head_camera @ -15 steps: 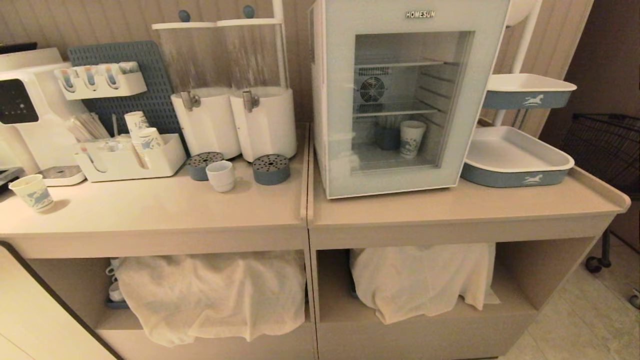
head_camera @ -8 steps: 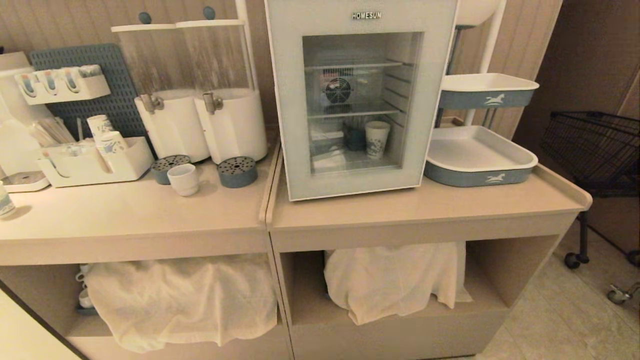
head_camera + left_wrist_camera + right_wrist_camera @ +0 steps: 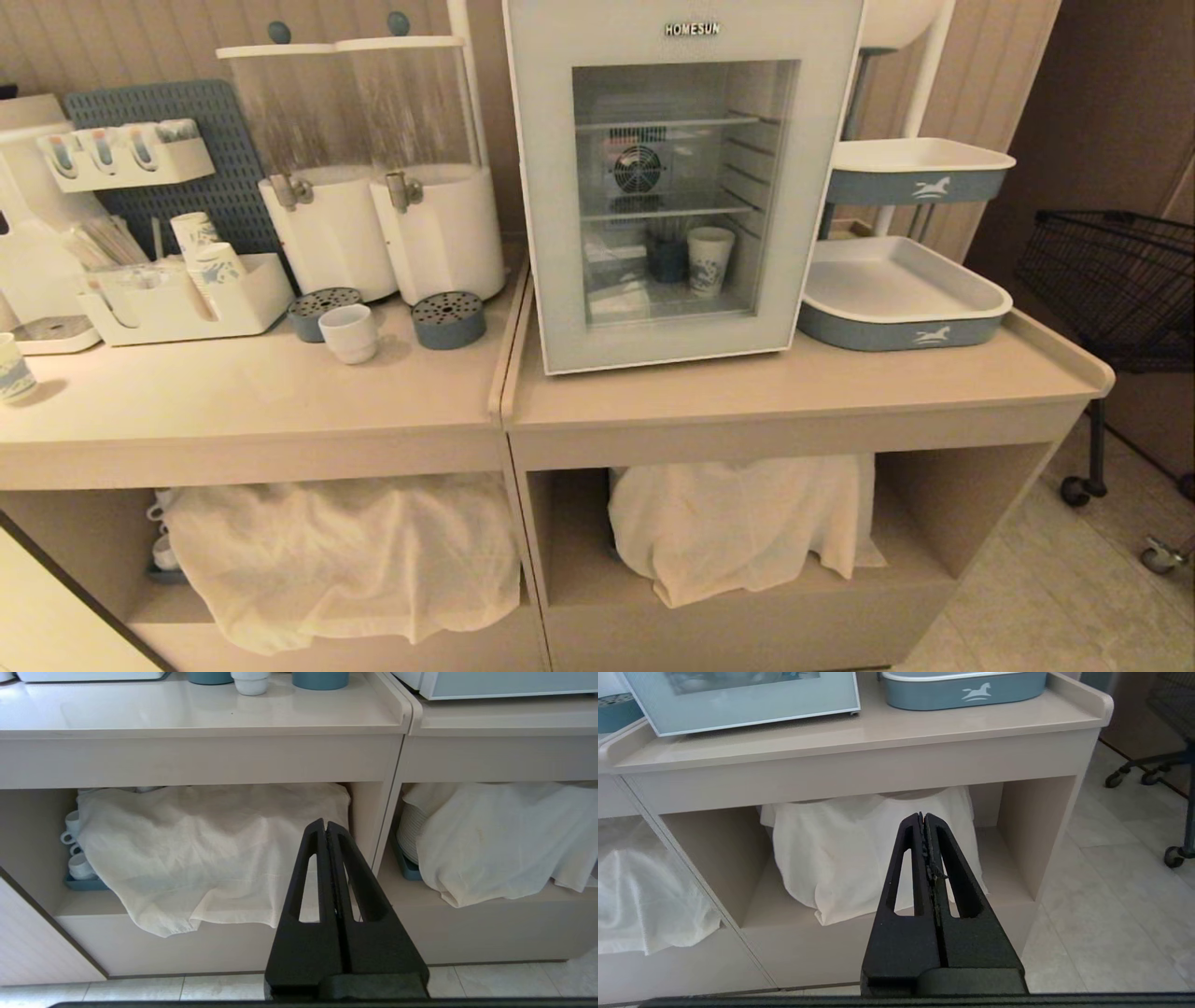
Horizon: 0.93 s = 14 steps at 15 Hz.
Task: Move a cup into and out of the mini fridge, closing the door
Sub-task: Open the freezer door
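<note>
Your left gripper (image 3: 326,828) is clenched on nothing, fingers pressed together, hanging low in front of the lower shelf of the left bench, well below the bench top. Your right gripper (image 3: 924,821) is in the same condition: clenched, empty, low before the open shelf of the right bench. Neither arm appears in the head view, so both read as parked.

Above the left gripper, the cup (image 3: 348,332) stands upright on the left bench (image 3: 233,392), just in front of the two drink dispensers (image 3: 373,233) and between two round blue drip trays (image 3: 448,319). It is well apart from the mini fridge (image 3: 686,177), which sits on the right bench (image 3: 794,383).

The door (image 3: 551,187) is shut flush against the cabinet. Through its glass you can see a printed paper cup (image 3: 709,261) and a dark blue cup (image 3: 667,259) on the fridge floor; neither is the white ceramic cup.

Finding: nothing in view shows any step begun. In my judgement the whole sequence remains: open the door, pick up the cup, place it inside, bring it out again, and close the door. Note that the cup lies on the left gripper's side and the fridge on the right's.
</note>
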Available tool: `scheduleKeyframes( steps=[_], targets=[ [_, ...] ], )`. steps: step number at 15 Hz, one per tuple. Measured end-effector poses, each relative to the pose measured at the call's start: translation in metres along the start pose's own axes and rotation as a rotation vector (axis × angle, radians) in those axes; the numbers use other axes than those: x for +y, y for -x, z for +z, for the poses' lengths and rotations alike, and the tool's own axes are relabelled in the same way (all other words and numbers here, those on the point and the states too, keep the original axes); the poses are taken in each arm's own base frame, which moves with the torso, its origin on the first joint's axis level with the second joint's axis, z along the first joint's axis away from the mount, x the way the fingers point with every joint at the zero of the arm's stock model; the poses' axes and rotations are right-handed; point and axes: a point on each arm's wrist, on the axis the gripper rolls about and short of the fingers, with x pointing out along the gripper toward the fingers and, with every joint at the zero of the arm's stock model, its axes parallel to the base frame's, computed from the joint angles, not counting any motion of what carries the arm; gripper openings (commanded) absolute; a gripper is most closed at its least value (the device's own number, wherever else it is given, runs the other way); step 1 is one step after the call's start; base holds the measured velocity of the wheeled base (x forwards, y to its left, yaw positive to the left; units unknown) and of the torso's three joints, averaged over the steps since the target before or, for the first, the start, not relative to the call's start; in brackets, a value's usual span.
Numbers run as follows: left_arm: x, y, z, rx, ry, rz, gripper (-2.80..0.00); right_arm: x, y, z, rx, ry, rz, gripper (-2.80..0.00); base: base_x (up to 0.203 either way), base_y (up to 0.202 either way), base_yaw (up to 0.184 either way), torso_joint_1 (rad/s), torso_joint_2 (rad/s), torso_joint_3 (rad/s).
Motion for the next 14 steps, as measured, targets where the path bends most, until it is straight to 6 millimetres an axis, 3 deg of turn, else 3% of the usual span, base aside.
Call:
scheduleKeyframes(
  steps=[4,14],
  targets=[
    [0.0,0.0,0.0,0.0,0.0,0.0,-2.8,0.0,0.0,0.0,0.0,0.0,0.0,-2.8,0.017,0.0,0.0,0.001,0.0,0.002],
    [0.0,0.0,0.0,0.0,0.0,0.0,-2.8,0.0,0.0,0.0,0.0,0.0,0.0,-2.8,0.177,0.0,-0.002,0.003,0.0,0.002]
  ],
)
